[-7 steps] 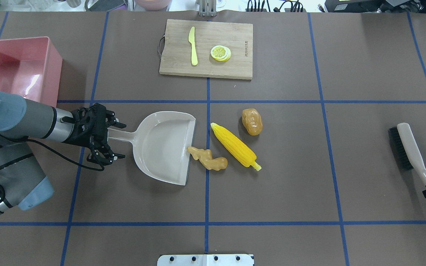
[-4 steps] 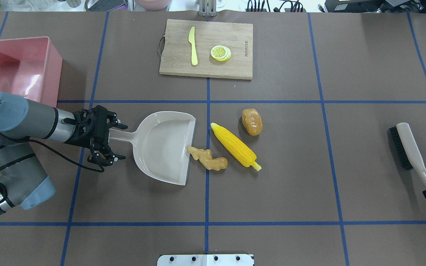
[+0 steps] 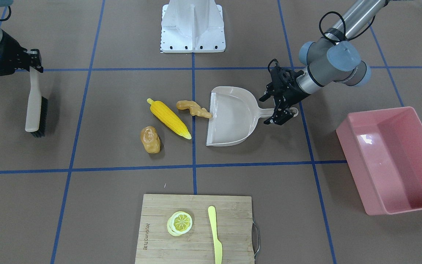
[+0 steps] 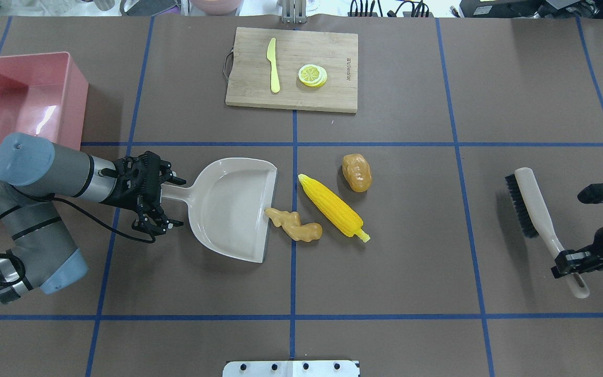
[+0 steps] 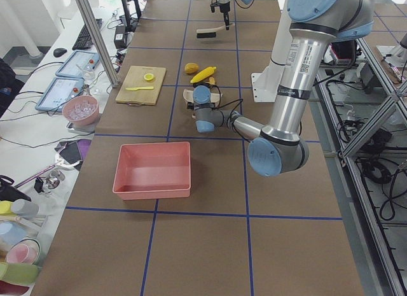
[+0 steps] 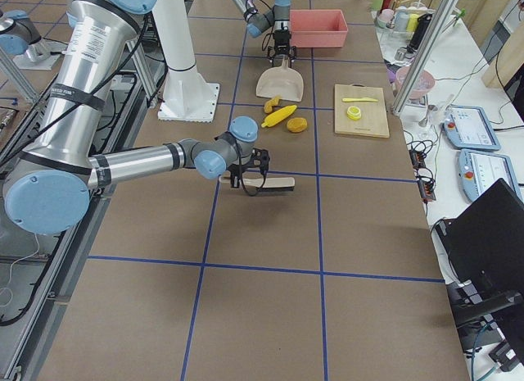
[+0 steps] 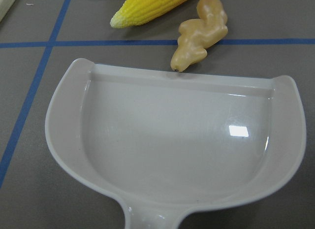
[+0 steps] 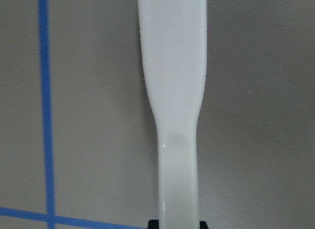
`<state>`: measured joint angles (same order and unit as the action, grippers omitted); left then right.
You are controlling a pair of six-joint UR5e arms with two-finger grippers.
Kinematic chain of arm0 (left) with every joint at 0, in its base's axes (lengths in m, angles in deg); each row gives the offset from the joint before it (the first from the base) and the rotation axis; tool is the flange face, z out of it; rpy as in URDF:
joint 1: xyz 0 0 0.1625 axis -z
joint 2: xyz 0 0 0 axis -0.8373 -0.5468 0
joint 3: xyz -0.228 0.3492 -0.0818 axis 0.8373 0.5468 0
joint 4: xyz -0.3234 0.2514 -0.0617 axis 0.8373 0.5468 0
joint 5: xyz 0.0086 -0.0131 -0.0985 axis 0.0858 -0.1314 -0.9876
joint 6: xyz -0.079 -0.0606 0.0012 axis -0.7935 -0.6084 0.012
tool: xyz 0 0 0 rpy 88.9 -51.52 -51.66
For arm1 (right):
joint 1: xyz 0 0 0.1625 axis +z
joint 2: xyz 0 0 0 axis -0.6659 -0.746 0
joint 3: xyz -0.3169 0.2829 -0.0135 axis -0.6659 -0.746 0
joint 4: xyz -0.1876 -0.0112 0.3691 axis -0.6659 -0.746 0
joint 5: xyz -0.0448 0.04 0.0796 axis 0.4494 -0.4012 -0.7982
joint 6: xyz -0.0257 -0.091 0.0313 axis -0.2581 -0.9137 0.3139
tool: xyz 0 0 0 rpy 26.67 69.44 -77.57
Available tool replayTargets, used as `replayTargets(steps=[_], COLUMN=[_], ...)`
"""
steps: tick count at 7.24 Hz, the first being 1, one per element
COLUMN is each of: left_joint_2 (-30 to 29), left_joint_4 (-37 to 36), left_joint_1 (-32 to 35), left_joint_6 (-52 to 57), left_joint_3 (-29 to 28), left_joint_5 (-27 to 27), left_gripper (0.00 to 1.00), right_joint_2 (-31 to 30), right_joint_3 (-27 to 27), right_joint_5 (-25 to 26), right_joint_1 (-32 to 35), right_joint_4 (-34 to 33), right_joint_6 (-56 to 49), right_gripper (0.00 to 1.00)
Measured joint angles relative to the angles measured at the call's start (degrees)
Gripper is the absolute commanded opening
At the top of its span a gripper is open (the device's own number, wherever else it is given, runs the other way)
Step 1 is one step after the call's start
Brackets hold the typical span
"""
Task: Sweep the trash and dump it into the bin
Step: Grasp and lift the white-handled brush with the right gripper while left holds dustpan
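The trash lies mid-table: a yellow corn cob (image 4: 333, 207), a tan ginger root (image 4: 293, 224) and a brown potato (image 4: 356, 172). The ginger's tip touches the front lip of the beige dustpan (image 4: 228, 209), as the left wrist view shows for the ginger (image 7: 199, 34). My left gripper (image 4: 170, 203) is open, its fingers straddling the dustpan's handle. At the far right my right gripper (image 4: 568, 259) is shut on the handle end of a beige brush (image 4: 534, 217) with black bristles. The pink bin (image 4: 74, 104) stands at the far left with nothing in it.
A wooden cutting board (image 4: 333, 57) at the table's far middle carries a yellow knife (image 4: 274, 65) and a lemon slice (image 4: 312, 75). The robot's white base plate (image 4: 291, 368) sits at the near edge. Blue tape lines grid the brown table.
My right gripper has carried the brush leftward, toward the middle of the table. My left gripper has come down a little over the dustpan's handle, still open.
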<state>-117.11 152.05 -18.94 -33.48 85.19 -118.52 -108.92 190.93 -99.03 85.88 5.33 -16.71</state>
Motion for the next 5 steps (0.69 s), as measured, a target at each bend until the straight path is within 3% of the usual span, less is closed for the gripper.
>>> replayTargets(steps=[5], left_joint_2=[-0.6], left_joint_4=[-0.2], left_joint_1=[-1.1], left_joint_6=[-1.5], left_joint_3=[-0.3], left_joint_5=[0.4], left_gripper=[0.99], right_joint_2=[26.4], right_joint_3=[0.2], right_joint_5=[7.1], right_joint_1=[-7.3], right_joint_4=[-23.7], right_joint_6=[5.8], right_gripper=[0.00])
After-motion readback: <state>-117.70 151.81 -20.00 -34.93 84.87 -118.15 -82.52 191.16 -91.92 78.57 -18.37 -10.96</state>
